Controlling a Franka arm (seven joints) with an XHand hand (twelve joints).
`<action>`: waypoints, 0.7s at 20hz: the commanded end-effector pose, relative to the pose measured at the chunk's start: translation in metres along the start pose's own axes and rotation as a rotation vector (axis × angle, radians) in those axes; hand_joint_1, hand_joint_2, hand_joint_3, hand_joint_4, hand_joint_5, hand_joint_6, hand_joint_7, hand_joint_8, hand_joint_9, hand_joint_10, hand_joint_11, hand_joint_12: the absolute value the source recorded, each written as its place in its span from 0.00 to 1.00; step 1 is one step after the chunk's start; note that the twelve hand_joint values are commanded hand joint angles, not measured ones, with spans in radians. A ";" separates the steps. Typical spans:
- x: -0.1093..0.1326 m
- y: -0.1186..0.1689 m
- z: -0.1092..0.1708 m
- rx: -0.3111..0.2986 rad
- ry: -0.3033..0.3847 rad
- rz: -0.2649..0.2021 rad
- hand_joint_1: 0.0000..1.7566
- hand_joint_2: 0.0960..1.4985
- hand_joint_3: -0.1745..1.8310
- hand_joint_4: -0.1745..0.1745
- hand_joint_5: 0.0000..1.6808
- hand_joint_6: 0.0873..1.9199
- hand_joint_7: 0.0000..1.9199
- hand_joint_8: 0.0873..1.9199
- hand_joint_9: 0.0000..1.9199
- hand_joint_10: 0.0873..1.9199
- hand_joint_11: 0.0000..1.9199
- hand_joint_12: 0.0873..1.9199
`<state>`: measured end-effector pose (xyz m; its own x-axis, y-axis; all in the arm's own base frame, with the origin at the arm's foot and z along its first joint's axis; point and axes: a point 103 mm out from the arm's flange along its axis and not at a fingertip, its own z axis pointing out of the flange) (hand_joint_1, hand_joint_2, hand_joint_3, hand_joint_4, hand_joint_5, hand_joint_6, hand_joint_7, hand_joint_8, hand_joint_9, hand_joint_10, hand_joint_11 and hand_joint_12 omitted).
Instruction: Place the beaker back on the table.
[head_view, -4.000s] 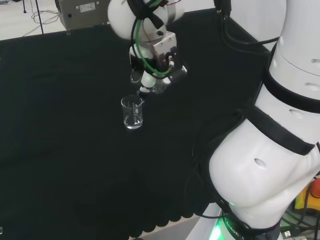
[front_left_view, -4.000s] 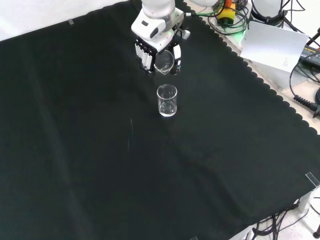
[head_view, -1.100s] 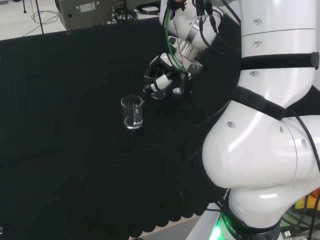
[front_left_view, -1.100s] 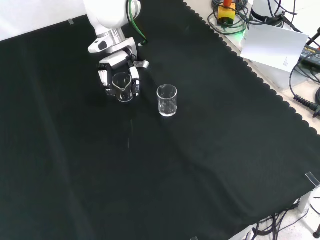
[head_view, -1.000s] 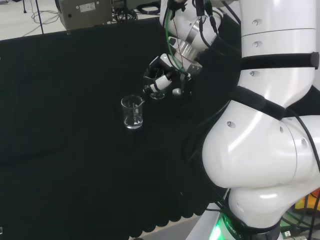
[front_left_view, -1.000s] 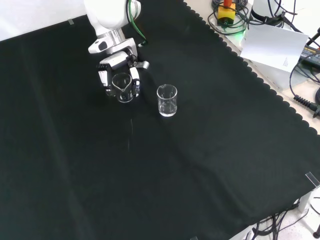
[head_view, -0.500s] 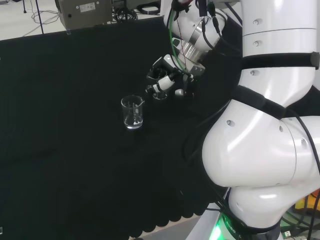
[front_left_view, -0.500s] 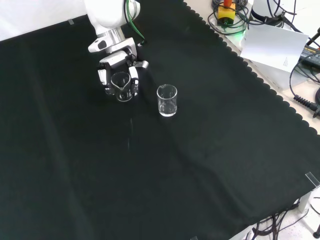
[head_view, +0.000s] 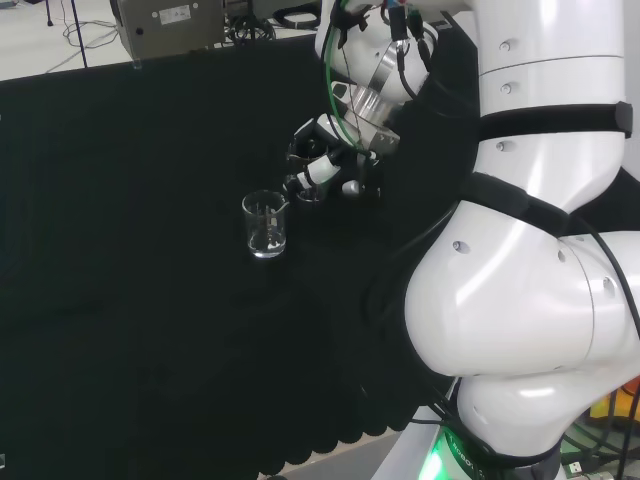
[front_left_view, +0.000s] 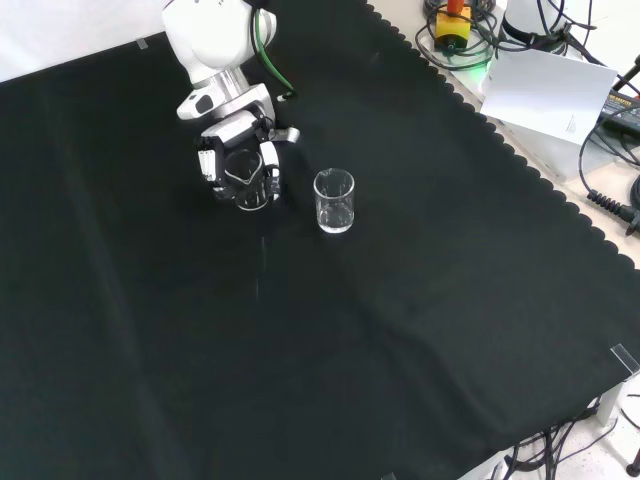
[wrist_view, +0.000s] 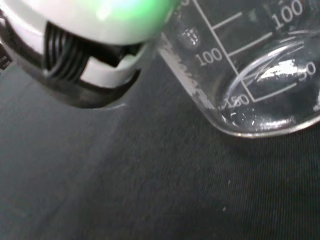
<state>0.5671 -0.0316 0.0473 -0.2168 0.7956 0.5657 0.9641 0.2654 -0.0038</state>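
Head view: the robot hand curls its black and white fingers round a small clear glass beaker, gripping it low over the worktop, which is draped in black cloth. A second clear beaker stands upright just left and nearer, apart from the held one.

Front view: the robot hand comes in from the far side, fingers wrapped about the beaker, whose round open mouth faces up. The second beaker stands just to its right.

Wrist view: the beaker shows printed graduation marks and a rounded base edge close to the woven cloth; whether it touches I cannot tell. A ribbed white fingertip sits beside it.
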 end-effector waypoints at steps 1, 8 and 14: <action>-0.003 -0.008 -0.007 0.022 0.006 -0.006 0.60 0.46 0.28 0.39 0.47 0.39 0.40 0.34 0.62 0.00 0.45 0.53; 0.013 -0.006 -0.010 0.028 -0.009 -0.005 0.55 0.35 0.38 0.38 0.28 0.33 0.29 0.34 0.51 0.00 0.27 0.65; 0.026 -0.009 -0.024 -0.011 -0.103 0.113 0.53 0.33 0.37 0.38 0.25 0.26 0.23 0.34 0.45 0.00 0.18 0.70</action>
<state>0.5603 -0.0278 0.0667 -0.2299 0.7975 0.5578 0.9573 0.2885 -0.0180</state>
